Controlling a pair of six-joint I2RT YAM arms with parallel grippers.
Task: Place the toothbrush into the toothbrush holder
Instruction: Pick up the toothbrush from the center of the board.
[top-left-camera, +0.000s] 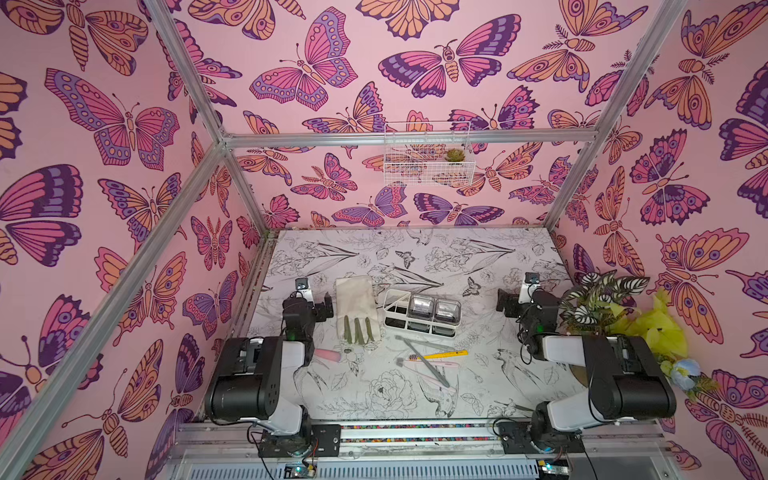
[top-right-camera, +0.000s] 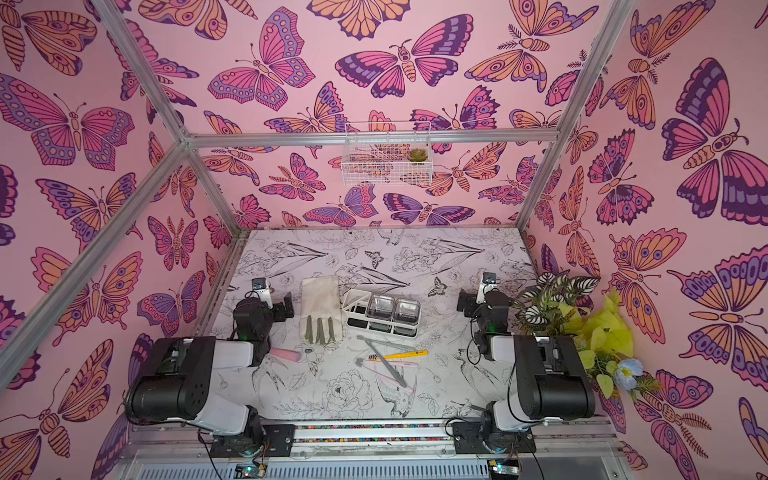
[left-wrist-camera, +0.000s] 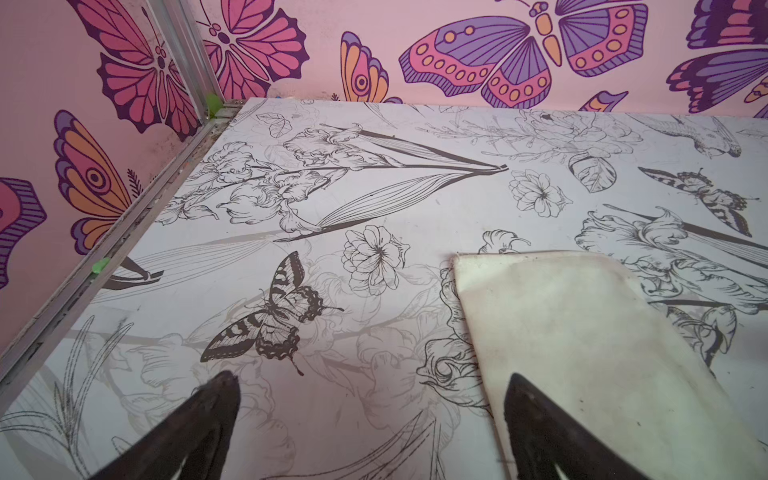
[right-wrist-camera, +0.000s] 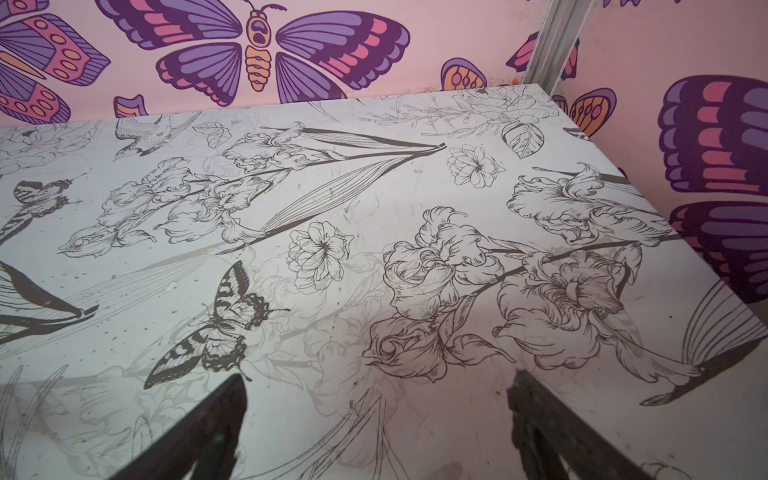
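Note:
The toothbrush holder (top-left-camera: 420, 312) (top-right-camera: 381, 316), a white oblong caddy with a slotted end and two clear square cups, stands mid-table. Just in front of it lies a pink toothbrush (top-left-camera: 446, 364) (top-right-camera: 409, 364) with a grey head. A yellow stick-shaped item (top-left-camera: 442, 355) and long grey slim pieces (top-left-camera: 440, 376) lie crossed over it. My left gripper (top-left-camera: 326, 307) (left-wrist-camera: 372, 380) hovers open to the left of the holder, beside a white cloth glove. My right gripper (top-left-camera: 505, 305) (right-wrist-camera: 378, 378) is open over bare table to the right. Neither wrist view shows the toothbrush or the holder.
A white cloth glove (top-left-camera: 356, 305) (left-wrist-camera: 582, 332) with green on its fingers lies left of the holder. A pink brush (top-left-camera: 328, 355) rests by the left arm. Potted leaves (top-left-camera: 598, 303) and yellow flowers crowd the right wall. A white wire basket (top-left-camera: 428, 160) hangs on the back wall.

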